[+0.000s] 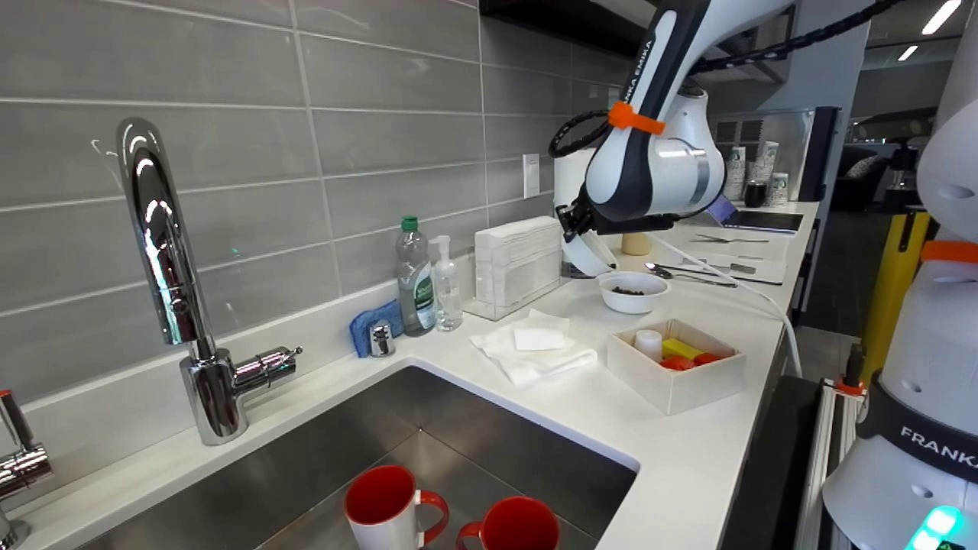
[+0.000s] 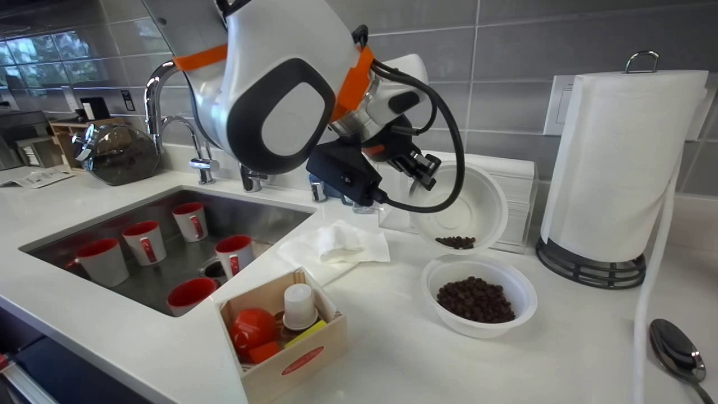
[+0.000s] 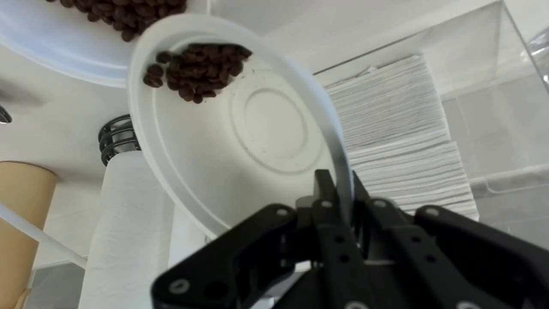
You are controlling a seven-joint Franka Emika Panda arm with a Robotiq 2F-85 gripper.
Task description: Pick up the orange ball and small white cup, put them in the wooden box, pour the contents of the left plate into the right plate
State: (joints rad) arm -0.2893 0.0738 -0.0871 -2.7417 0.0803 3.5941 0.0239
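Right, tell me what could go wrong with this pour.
The gripper pinches the tilted bowl by its rim, so it might slip or twist. If tipped too fast, the brown bits gathered near its lower edge could miss the lower bowl and scatter on the counter.

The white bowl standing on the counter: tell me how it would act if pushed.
The bowl would probably slide rather than tip, being broad and low. Its plain white wall looks like thin disposable ware, so it might flex. The loose brown pieces inside could shift under a sharp push.
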